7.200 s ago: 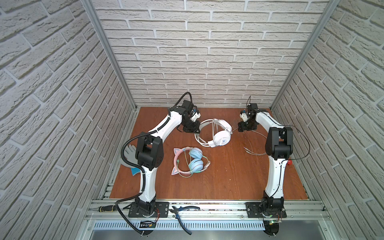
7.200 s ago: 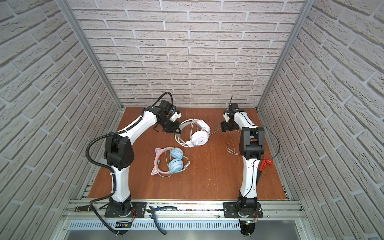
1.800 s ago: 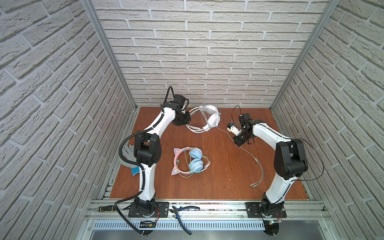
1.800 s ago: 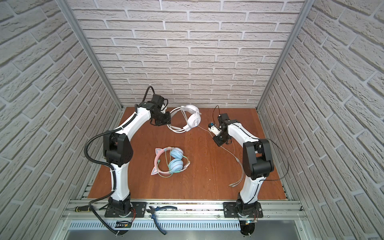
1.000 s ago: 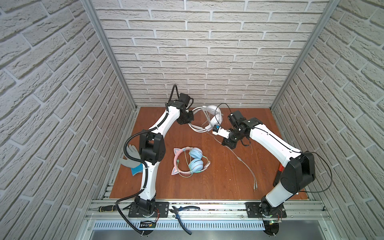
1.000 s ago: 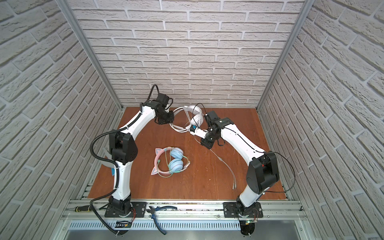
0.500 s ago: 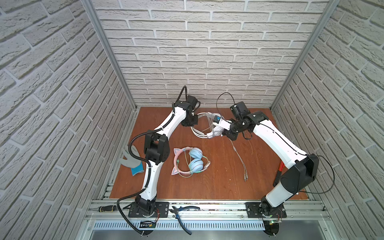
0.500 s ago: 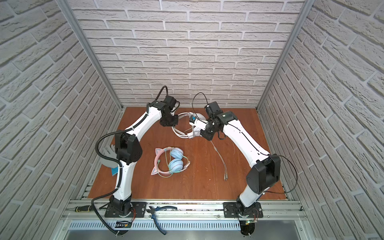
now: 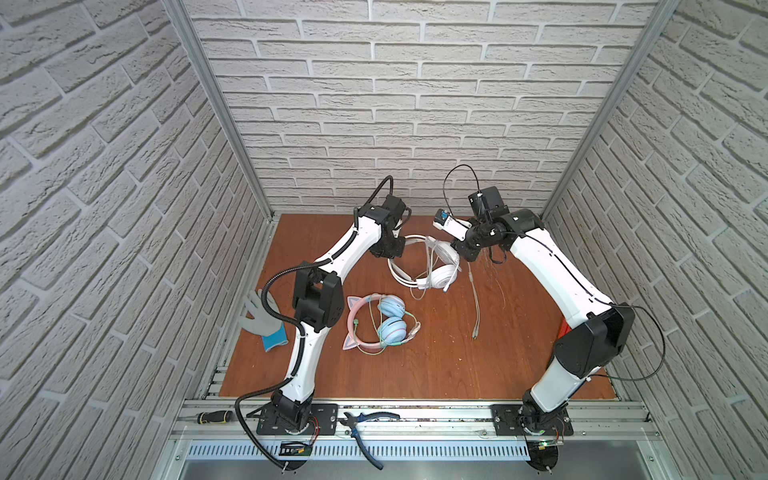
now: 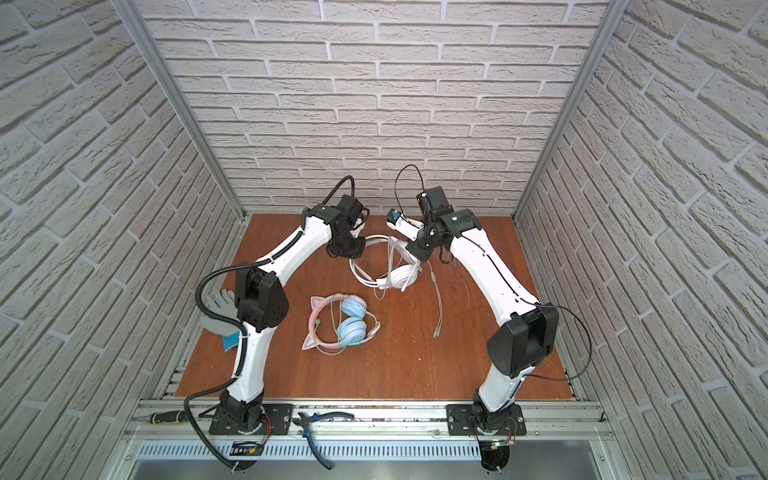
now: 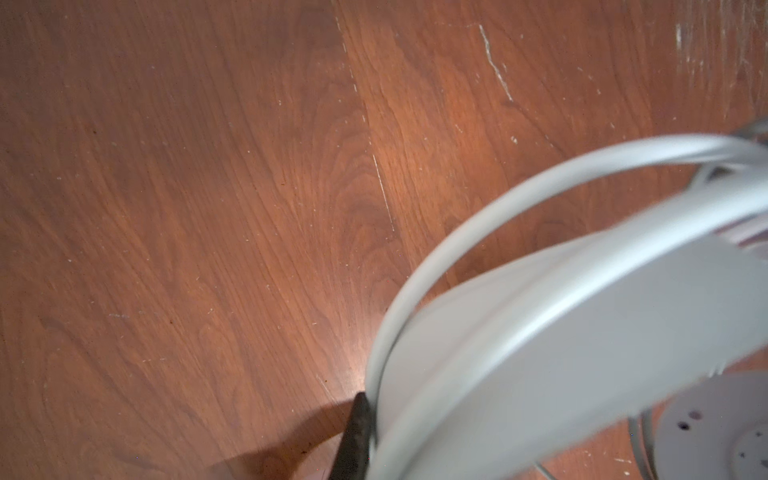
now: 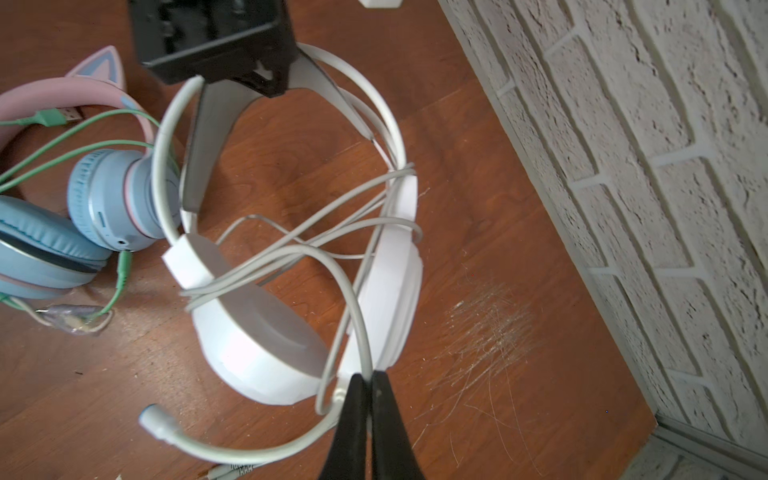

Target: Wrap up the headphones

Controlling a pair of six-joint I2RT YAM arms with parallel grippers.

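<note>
Pink cat-ear headphones (image 9: 376,324) lie flat near the middle of your wooden table (image 9: 457,365). At their 12 o'clock, your left gripper (image 9: 388,249) pinches the band (image 12: 210,124) of the white headphones (image 9: 440,274). At 2 o'clock of those, your right gripper (image 12: 368,384) squeezes their white cable (image 12: 362,336) between its fingers (image 12: 353,409).

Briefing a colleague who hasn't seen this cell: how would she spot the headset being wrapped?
On the wooden table, look near the back wall, between the left gripper and right gripper. The white headphones sit there, cable looped across them. Unlike the pink cat-eared pair in front, they are plain white with a boom microphone.
</note>
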